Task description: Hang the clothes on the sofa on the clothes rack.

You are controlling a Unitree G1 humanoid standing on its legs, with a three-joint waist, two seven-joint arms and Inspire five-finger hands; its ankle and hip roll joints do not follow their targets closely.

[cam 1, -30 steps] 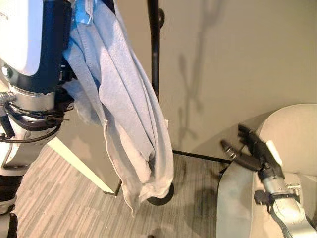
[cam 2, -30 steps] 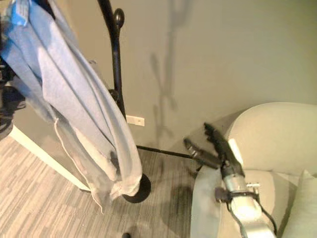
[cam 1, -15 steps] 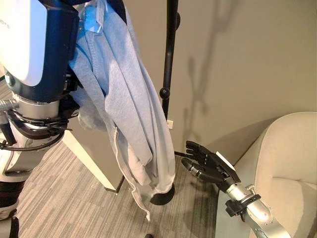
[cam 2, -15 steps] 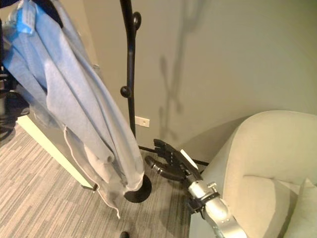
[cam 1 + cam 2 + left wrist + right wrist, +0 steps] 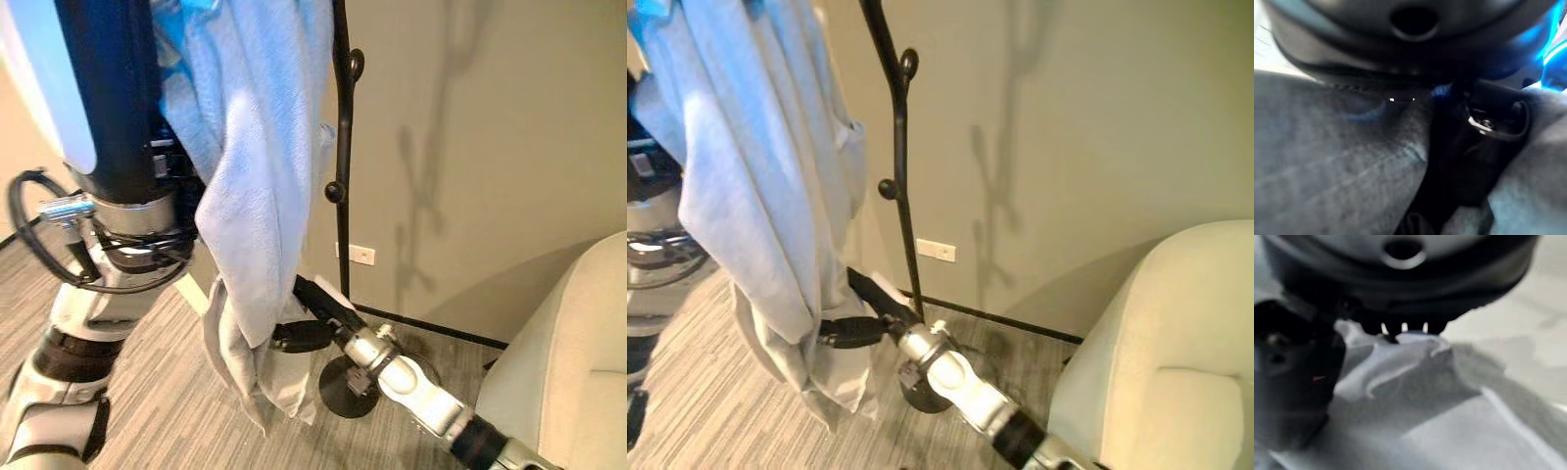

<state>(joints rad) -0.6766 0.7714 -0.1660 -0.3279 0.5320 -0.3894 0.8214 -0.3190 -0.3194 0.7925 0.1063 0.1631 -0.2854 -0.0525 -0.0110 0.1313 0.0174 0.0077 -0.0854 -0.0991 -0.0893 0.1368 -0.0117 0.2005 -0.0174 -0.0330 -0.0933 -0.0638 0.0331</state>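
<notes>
1. Left eye view: the garment [image 5: 257,186] hung in a long vertical drape from the top centre of the frame down to the lower centre, its long axis running straight down. The rack [image 5: 340,147] pole stood just right of it, base on the floor at lower centre. The right hand [image 5: 312,318] came in from the lower right and met the drape low down, its fingers going into or behind the cloth; whether they were curled on it I could not tell. The sofa [image 5: 573,362] sat at the lower right.

2. Right eye view: same layout, with the garment at upper left, the pole right of it, and the right hand reaching leftward to the hem region. The cloth lay to the left of that hand and rose above it.

3. Left wrist view: the left hand [image 5: 1484,142] showed dark among folds of cloth pressed close on both sides; its fingers appeared wrapped into the fabric, holding the top of the garment.

4. Right wrist view: pale cloth lay directly against the hand's underside.

5. Judgement: the left hand carried the weight up high; the right was nearer the loose lower end.
</notes>
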